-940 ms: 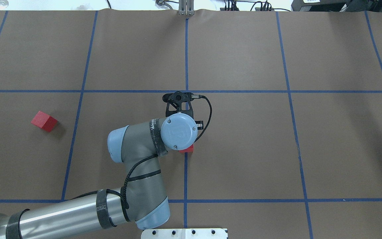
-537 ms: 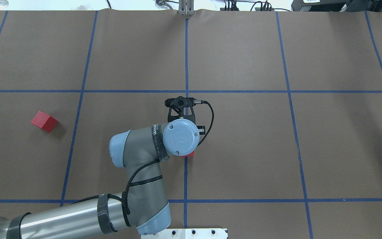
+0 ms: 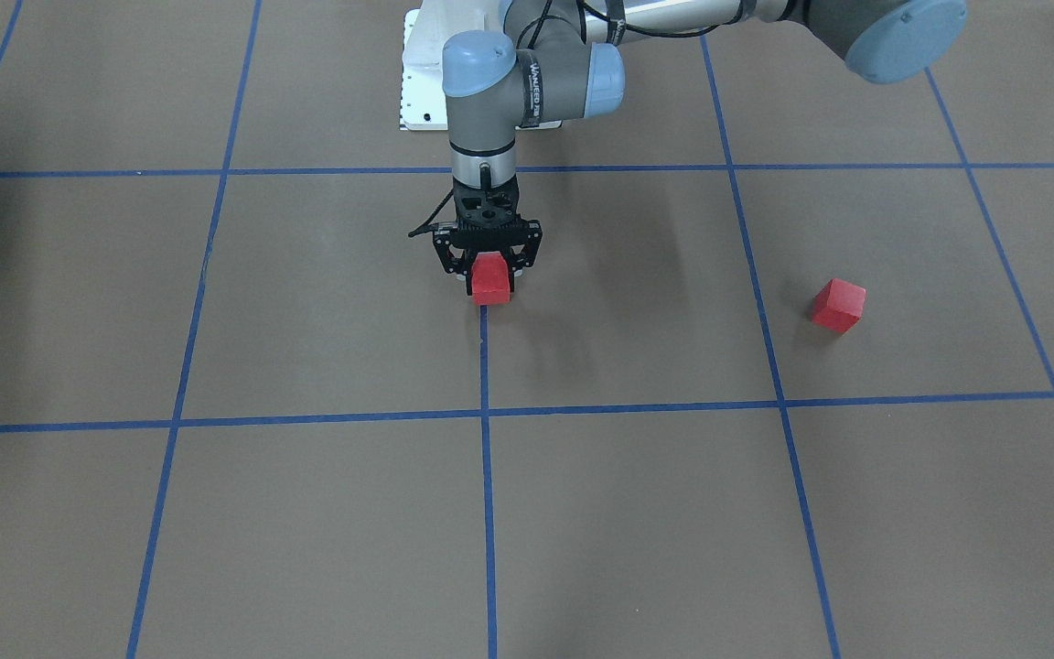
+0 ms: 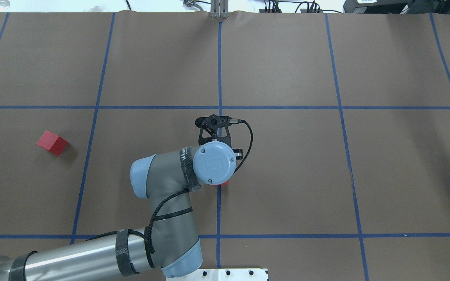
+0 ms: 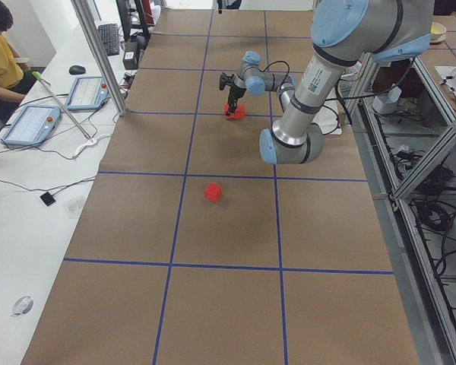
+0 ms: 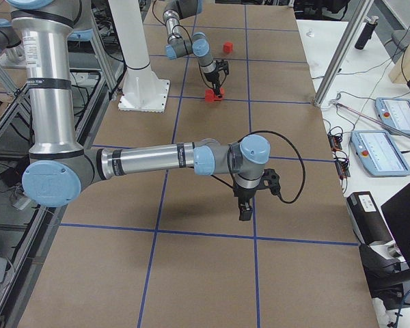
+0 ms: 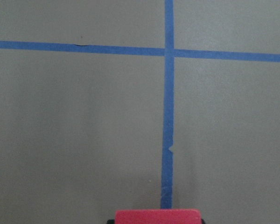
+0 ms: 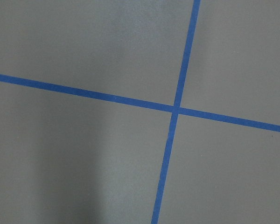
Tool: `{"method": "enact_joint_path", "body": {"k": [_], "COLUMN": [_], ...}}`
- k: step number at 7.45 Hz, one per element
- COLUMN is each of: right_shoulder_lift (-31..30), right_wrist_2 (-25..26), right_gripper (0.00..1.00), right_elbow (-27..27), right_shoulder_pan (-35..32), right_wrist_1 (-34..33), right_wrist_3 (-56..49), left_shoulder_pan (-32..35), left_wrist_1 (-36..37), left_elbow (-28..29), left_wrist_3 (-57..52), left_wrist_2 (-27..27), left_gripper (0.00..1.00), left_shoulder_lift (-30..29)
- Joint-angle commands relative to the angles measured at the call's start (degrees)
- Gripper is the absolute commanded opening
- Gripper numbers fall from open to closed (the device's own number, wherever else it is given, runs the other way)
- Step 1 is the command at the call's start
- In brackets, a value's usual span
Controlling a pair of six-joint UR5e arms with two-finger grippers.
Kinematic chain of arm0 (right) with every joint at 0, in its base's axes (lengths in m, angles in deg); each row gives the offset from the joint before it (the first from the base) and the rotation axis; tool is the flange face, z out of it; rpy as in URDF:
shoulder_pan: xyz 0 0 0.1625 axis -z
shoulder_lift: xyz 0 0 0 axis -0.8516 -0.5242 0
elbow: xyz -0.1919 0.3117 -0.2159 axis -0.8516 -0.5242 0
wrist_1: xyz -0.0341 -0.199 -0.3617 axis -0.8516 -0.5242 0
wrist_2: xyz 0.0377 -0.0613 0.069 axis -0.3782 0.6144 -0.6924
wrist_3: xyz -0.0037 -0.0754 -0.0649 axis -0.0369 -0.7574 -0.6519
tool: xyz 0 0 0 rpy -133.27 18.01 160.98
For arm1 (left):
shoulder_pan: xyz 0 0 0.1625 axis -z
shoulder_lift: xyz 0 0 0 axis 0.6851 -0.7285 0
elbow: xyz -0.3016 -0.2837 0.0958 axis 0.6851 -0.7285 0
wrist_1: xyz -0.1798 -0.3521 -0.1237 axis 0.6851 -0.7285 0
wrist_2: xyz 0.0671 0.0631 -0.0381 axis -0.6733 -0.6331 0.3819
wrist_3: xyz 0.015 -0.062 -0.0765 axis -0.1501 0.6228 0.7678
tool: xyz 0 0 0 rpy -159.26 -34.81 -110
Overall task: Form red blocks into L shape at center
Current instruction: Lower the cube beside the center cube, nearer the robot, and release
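**Red block clamped on the table's centre line**

The left gripper (image 3: 489, 273) is seen closed on a red block (image 3: 490, 287), with a finger pressed against each of two opposite sides. The block is held low over, or perhaps already on, the blue tape line (image 3: 484, 366) that runs through the middle of the table (image 3: 637, 513). This is judged to be the placing step: the block is held upright and square to the line so that an L can be built against it. In the right side view the red patch under the fingers looks wider than one block. Another may be touching it, but that cannot be settled.

A second red block (image 3: 838, 305) is seen well apart, toward the robot's left and skewed to the grid. It is judged the next to be fetched.

The right gripper (image 6: 247, 205) is hung over bare surface far off. Whether its fingers are apart or together cannot be told.

The table is covered in matte brown paper (image 4: 287, 175) marked into large squares. Beyond its edge, control tablets (image 5: 32, 124) and a seated person (image 5: 0, 46) are seen.
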Motion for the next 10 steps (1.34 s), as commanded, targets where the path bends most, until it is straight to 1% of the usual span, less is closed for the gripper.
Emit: {"method": "enact_joint_path", "body": {"k": [1, 4, 6, 10], "right_shoulder_lift": [0.0, 0.0, 0.0, 0.0], "right_wrist_2": [0.0, 0.0, 0.0, 0.0], "right_gripper": [0.99, 0.99, 0.99, 0.99], "right_elbow": [0.0, 0.0, 0.0, 0.0], "right_shoulder_pan": [0.0, 0.0, 0.0, 0.0], "right_wrist_1": [0.0, 0.0, 0.0, 0.0], "right_wrist_3": [0.0, 0.0, 0.0, 0.0], "left_shoulder_pan": [-0.1, -0.3, -0.3, -0.3], "left_wrist_1": [0.0, 0.0, 0.0, 0.0], "left_elbow": [0.0, 0.1, 0.1, 0.1], "left_wrist_3": [0.7, 1.5, 1.5, 1.5], "left_wrist_2": [0.0, -0.1, -0.6, -0.7], "left_gripper": [0.45, 0.47, 0.55, 0.58], "left_shoulder_lift": [-0.3, -0.3, -0.3, -0.2]}}
